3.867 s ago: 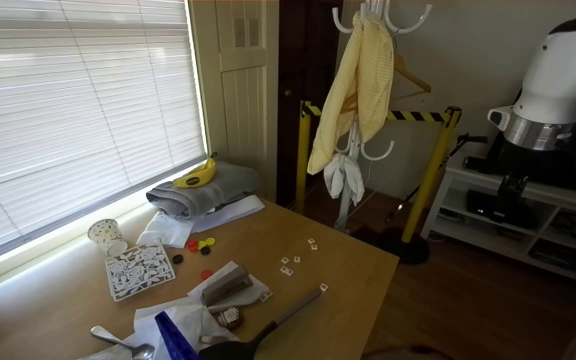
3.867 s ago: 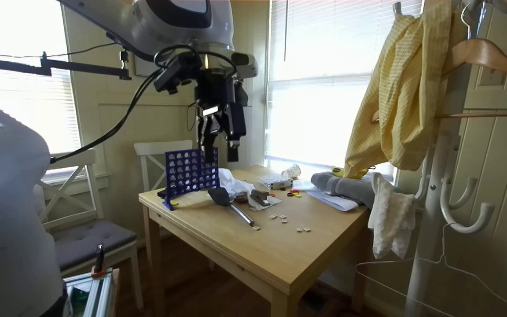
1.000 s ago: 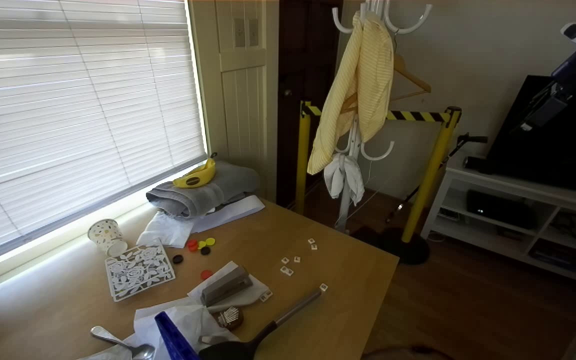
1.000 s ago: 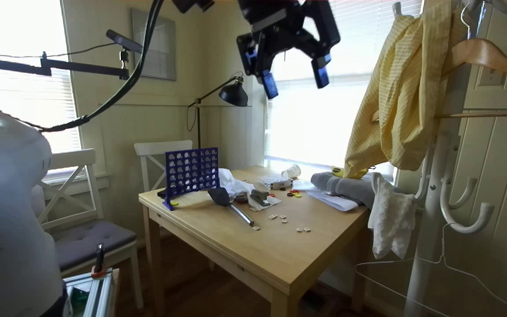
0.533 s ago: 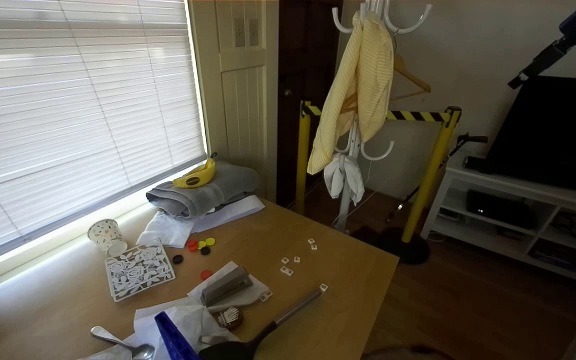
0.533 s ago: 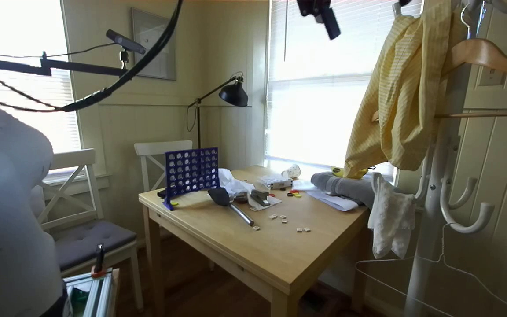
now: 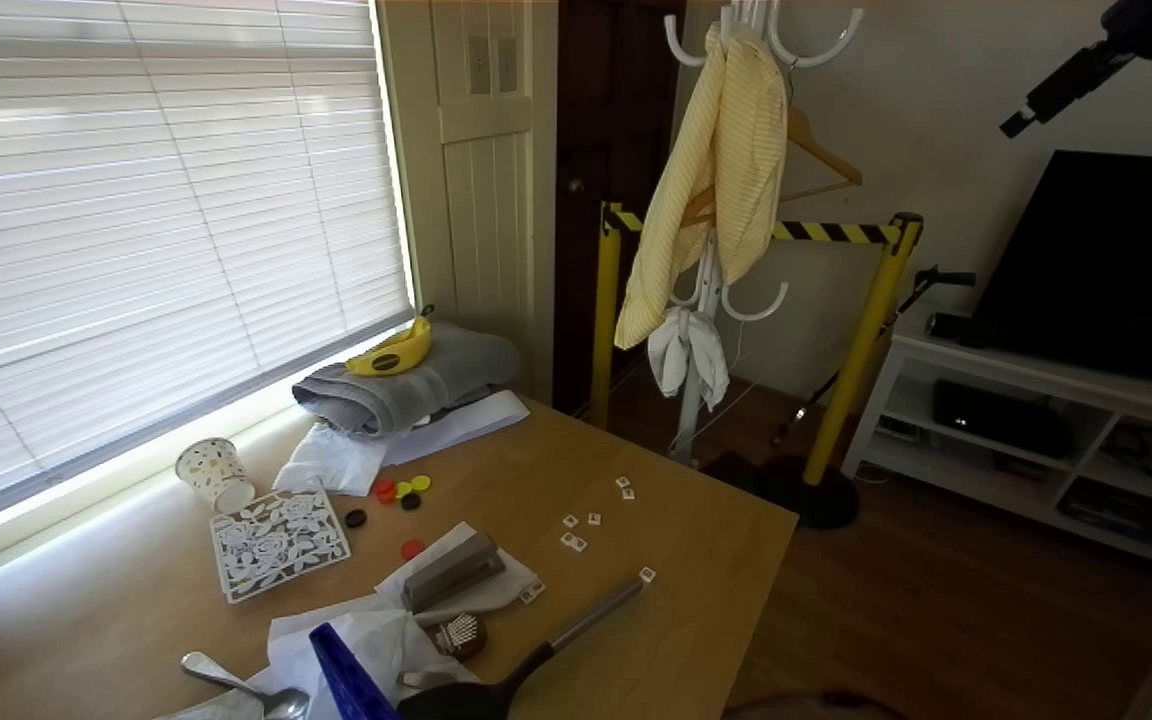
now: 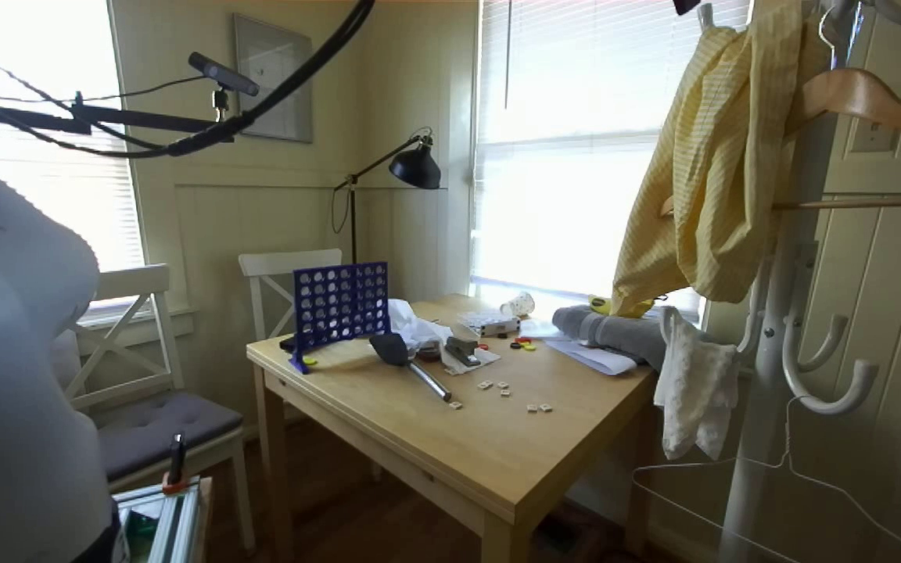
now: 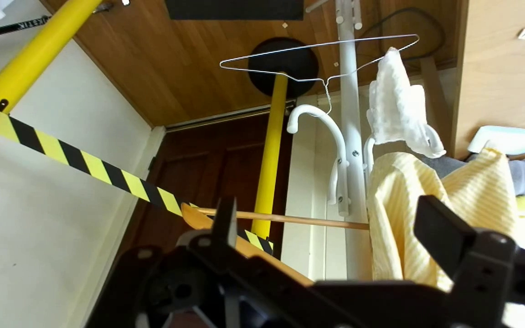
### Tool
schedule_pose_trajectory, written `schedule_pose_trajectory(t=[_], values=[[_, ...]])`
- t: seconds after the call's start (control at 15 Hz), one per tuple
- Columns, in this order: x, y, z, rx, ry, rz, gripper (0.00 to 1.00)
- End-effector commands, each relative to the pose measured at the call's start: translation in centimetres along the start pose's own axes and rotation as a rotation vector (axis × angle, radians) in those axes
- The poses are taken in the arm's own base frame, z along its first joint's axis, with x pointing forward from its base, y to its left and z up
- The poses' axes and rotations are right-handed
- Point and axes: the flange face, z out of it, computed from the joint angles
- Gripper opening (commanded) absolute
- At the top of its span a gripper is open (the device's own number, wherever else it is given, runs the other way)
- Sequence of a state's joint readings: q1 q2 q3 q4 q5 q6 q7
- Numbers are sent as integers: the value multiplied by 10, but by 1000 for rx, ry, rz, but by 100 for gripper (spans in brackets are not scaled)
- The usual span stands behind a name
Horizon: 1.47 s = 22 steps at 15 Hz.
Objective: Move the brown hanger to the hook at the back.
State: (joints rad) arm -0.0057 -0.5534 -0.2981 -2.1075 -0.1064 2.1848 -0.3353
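The brown hanger (image 7: 829,163) hangs by its wire from a white upper hook (image 7: 821,58) of the coat rack. It also shows in an exterior view (image 8: 861,92). The yellow garment (image 8: 720,156) covers part of it. In the wrist view my gripper (image 9: 329,221) is open, its fingers wide apart. The hanger's bar (image 9: 290,219) runs behind the left finger and into the garment; its sloping arm passes behind the gripper body. I see no contact. In an exterior view a fingertip (image 7: 1018,122) is high up, right of the hanger. I cannot tell which hook is the back one.
A white wire hanger (image 9: 326,82) and a white cloth (image 9: 394,105) hang on lower hooks. Yellow posts (image 7: 861,350) with striped tape stand behind the rack. The table (image 7: 696,620) holds several small objects. A television (image 7: 1116,270) stands at the right.
My gripper has risen from its place near the table and swung toward the coat rack, almost leaving the top of an exterior view. It stays open. The hanger and garment look unchanged.
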Motion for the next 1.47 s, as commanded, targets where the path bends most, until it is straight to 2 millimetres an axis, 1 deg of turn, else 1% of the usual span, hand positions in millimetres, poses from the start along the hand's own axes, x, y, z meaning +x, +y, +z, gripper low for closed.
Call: schedule_pose_trajectory(t=[0.0,0.47,0.53,0.6,0.67,0.8,1.0,1.13,1.27,1.4], values=[[1,0,0,0,-1,1,100],[1,1,-1,-1,1,3,100],[2,5,0,-20,17,31,100],[6,13,0,-28,35,85,100],[10,25,-2,-35,56,148,100],[15,46,-5,-28,85,206,100],[19,82,-19,33,66,189,100],[23,109,-35,64,39,164,100],[22,128,-45,117,-17,98,100],[21,143,-47,171,-85,10,100]])
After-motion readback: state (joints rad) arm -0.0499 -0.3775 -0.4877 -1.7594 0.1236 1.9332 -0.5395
